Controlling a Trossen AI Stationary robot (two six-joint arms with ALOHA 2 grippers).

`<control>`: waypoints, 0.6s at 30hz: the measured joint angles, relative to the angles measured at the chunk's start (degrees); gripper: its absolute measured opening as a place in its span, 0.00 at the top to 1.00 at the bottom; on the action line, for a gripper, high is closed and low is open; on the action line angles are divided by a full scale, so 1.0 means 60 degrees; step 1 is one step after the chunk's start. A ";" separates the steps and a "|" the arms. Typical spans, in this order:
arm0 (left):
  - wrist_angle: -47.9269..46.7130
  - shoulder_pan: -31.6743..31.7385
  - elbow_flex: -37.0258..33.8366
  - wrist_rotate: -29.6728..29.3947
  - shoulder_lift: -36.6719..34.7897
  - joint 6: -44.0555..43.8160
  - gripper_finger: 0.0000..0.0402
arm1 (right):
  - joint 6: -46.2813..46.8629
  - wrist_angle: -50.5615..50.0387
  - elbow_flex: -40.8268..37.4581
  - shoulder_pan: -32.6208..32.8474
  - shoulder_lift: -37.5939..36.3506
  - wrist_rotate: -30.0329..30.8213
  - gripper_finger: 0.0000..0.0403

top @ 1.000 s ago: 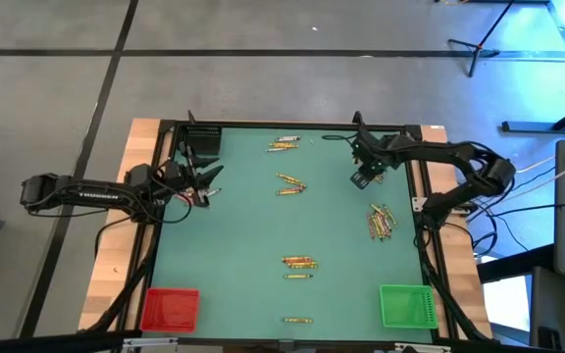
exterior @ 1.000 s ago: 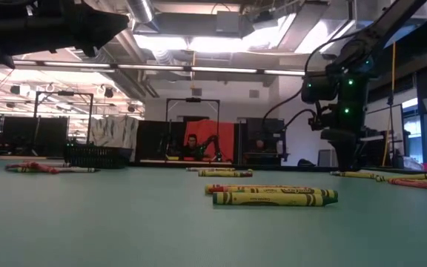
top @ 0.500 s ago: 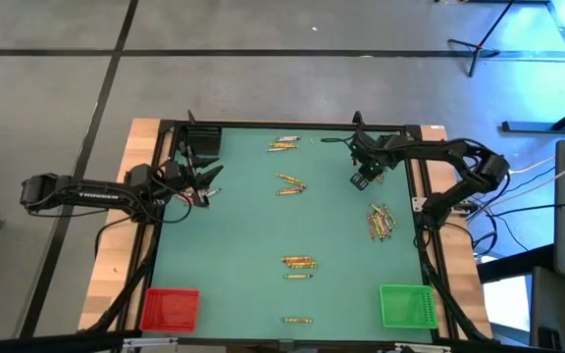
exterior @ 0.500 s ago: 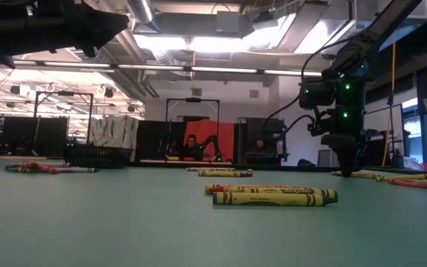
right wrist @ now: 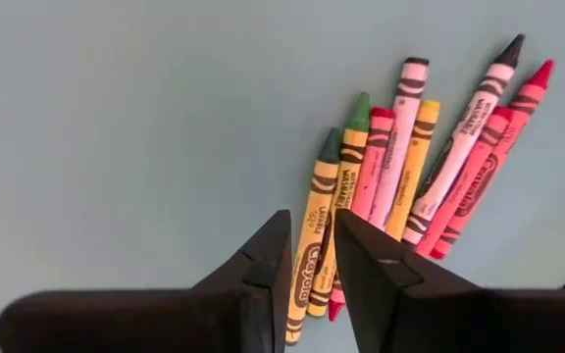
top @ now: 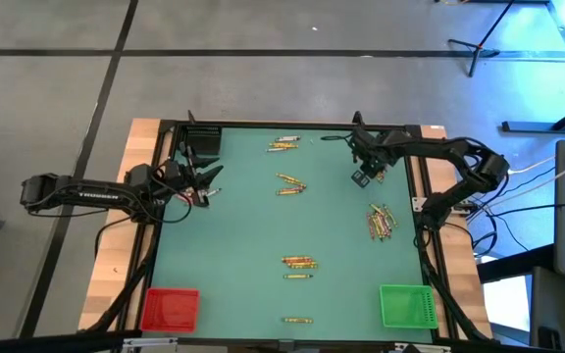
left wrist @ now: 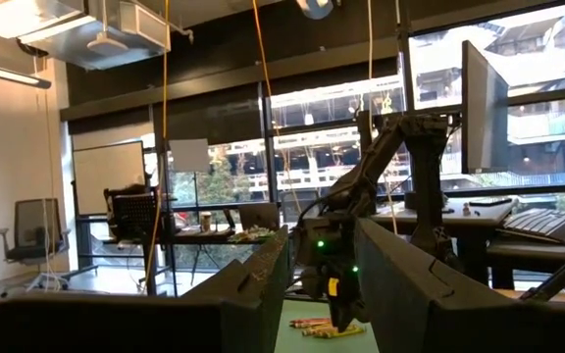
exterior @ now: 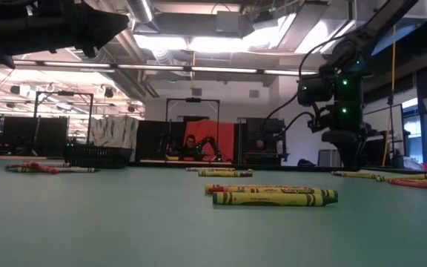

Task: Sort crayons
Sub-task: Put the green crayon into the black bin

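Barely begun: thin wax crayons (top: 382,222) lie scattered over the green table (top: 243,235); right gripper (top: 360,177) narrow, empty; left gripper (top: 207,184) part-open, empty.

Robotics lab or industrial workspace. Grey concrete floor (top: 263,78) marked with dark tape lines around a wood-framed test table (top: 116,255) surfaced in green. Exposed ceiling ducts (exterior: 191,22) and strip lights overhead. Desks carrying monitors (left wrist: 484,93), an office chair (left wrist: 27,230), a whiteboard (left wrist: 106,176), large windows (left wrist: 327,132) behind.
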 joint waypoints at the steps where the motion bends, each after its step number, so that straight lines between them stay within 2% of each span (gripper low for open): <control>1: 0.0000 0.0002 0.0000 0.0000 0.0000 0.0000 0.73 | 0.0000 0.0079 -0.0079 0.0000 0.0000 -0.0002 0.80; 15: 0.0005 0.0002 0.0000 -0.0002 0.0000 0.0004 0.73 | -0.0142 0.0689 -0.0337 0.0011 0.0524 -0.0118 0.80; 18: 0.0006 0.0002 0.0000 -0.0004 0.0000 0.0004 0.73 | -0.0334 0.0844 -0.0341 0.0007 0.0561 -0.0246 0.83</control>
